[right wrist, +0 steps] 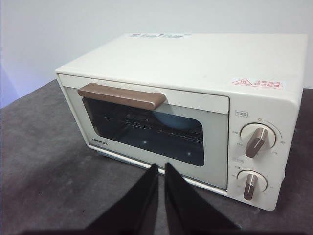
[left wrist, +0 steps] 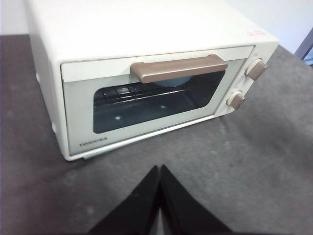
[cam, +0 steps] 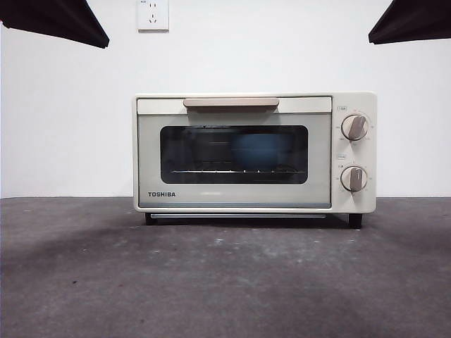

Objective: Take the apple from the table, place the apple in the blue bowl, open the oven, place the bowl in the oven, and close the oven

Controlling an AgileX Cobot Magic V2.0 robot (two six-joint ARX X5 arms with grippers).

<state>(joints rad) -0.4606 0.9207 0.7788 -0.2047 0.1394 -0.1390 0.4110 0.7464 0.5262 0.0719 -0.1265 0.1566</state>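
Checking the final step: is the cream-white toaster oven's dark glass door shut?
Shut. The door sits flush in the cream-white oven, handle up; the round blue bowl shows behind the glass.

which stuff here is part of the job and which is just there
Job: oven, door closed; blue bowl inside on the rack; table; left gripper and right gripper, both empty. Apple not visible.
Just there: wall socket.

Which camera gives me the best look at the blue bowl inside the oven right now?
The front view: the blue bowl shows through the door glass of the shut oven, on the rack. The left wrist view shows only a blue sliver behind the handle.
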